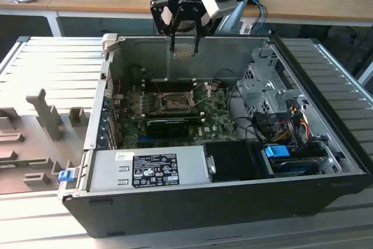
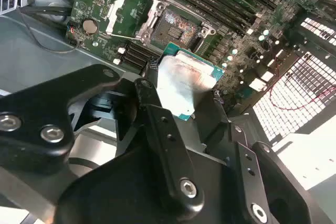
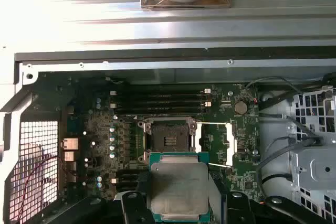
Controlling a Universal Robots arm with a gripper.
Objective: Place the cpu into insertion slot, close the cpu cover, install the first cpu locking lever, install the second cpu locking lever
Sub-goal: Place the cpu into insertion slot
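1. In the exterior view the gripper (image 1: 184, 46) hangs above the far wall of the open computer case (image 1: 221, 202). Its fingers are clenched on the cpu (image 1: 184, 53), gripping two opposite edges.
2. In both wrist views the cpu (image 2: 184, 80) (image 3: 178, 187) is held in the air over the green motherboard (image 3: 89, 129), apart from it, its silver-grey metal face toward the cameras.
3. The insertion slot (image 3: 169, 140) (image 2: 176, 24) lies bare on the board, with no chip in it.
4. The cpu cover (image 3: 231, 142) (image 2: 112, 18) is swung open just beside the slot, on the side toward the coin battery (image 3: 240, 107).
5. In the exterior view a power supply (image 1: 145, 170) runs along the case's near wall, and a metal drive cage (image 1: 268, 88) sits at the exterior view's right.
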